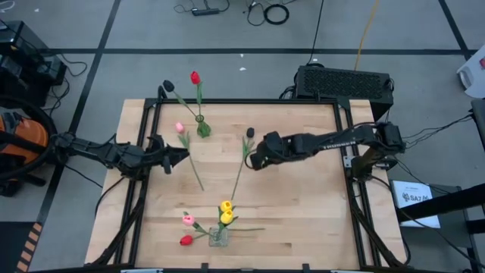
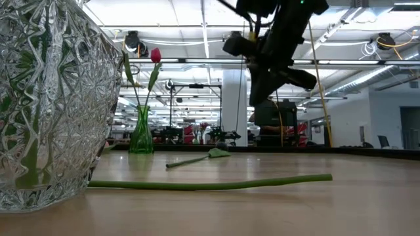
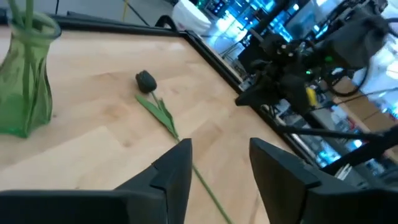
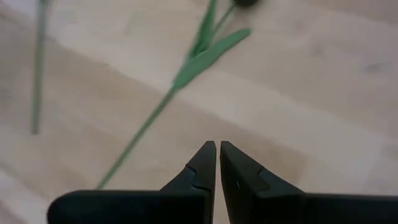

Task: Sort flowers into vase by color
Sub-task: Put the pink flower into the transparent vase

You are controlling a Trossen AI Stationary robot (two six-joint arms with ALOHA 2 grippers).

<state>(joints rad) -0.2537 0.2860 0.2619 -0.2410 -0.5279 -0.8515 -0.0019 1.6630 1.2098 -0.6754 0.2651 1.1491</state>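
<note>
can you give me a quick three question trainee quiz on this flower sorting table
1. True or false: the small green glass vase holds a red tulip.
2. Which tulip lies loose on the wooden table nearest the right claw?
A. pink tulip
B. dark maroon tulip
C. yellow tulip
3. Fill in: the left claw is ____, with nothing between its fingers.

Key:
1. True.
2. B, the dark maroon tulip; the pink tulip lies by the left claw, and the yellow tulips stand in the clear cut-glass vase.
3. Open; the right claw is shut.
</note>
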